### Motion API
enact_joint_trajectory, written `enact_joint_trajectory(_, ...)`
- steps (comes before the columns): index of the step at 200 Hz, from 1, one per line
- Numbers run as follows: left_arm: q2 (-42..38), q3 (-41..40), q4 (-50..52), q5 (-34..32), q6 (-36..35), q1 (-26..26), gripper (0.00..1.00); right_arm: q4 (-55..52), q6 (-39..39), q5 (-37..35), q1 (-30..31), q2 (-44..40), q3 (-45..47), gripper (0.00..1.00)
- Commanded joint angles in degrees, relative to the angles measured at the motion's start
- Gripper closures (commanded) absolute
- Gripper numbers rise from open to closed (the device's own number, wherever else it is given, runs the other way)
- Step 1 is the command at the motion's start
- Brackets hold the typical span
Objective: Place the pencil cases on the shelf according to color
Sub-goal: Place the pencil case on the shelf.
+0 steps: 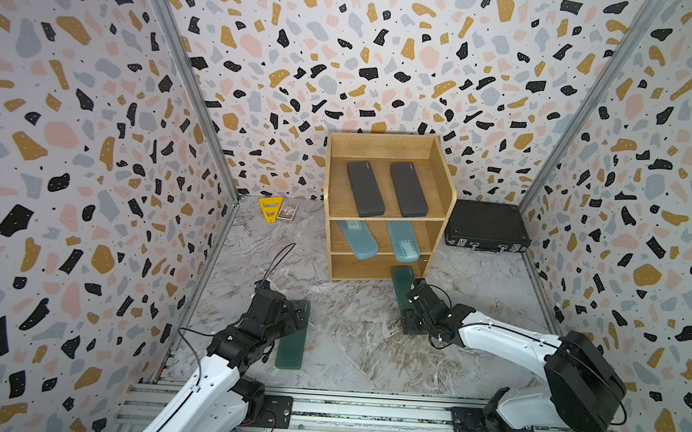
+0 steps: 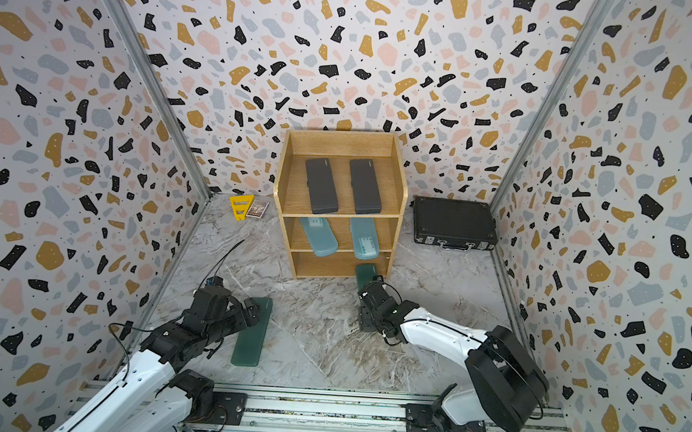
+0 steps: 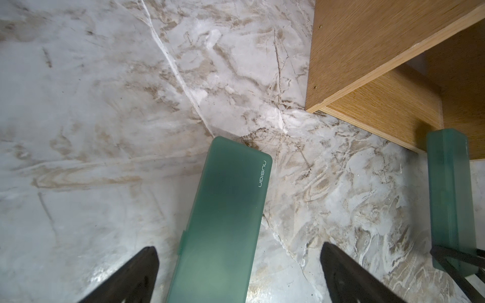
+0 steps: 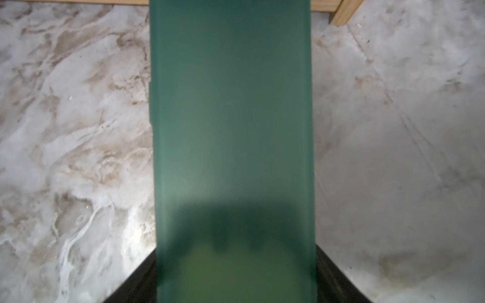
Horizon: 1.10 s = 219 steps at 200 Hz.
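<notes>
The right gripper (image 1: 411,305) is hiding the near part of the green case (image 1: 401,277); the right wrist view is cutting off both ends.

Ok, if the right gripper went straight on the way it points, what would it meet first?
Probably the shelf. The right gripper holds a dark green pencil case whose far end sits at the bottom tier's opening, so the case would enter or catch the edge first; the height is unclear.
</notes>
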State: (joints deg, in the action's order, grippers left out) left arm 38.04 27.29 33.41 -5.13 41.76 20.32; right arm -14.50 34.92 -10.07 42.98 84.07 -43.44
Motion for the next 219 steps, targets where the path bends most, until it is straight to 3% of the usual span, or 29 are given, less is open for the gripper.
enact_joint_trajectory(1,-0.1,1.6,-1.3,0.6,0.5,0.1,0.0,4.1,1.9,0.7,-1.8,1.4,-4.7,0.66)
enact_joint_trajectory(49,2.2,0.9,-4.5,1.2,0.4,0.1,0.0,4.4,3.7,0.7,-4.0,7.7,-11.1,0.67)
enact_joint_trajectory(104,5.9,0.7,-7.9,2.5,0.2,0.1,0.0,4.7,2.1,-0.7,-5.1,13.6,-15.9,0.61)
enact_joint_trajectory(129,6.8,0.6,-8.9,2.6,-0.1,0.1,0.0,3.0,1.3,-1.9,-5.2,14.6,-17.4,0.52)
enact_joint_trajectory(147,7.3,0.4,-9.2,2.3,-0.3,0.1,0.0,2.8,1.3,-1.8,-5.2,14.2,-17.4,0.35)
enact_joint_trajectory(172,7.6,0.4,-9.5,2.5,-0.3,0.2,0.0,2.5,1.1,-1.5,-5.2,13.2,-17.2,0.22)
enact_joint_trajectory(219,6.9,0.0,-9.1,2.3,-0.4,0.1,0.0,0.1,0.2,-1.4,-5.2,7.8,-16.6,0.11)
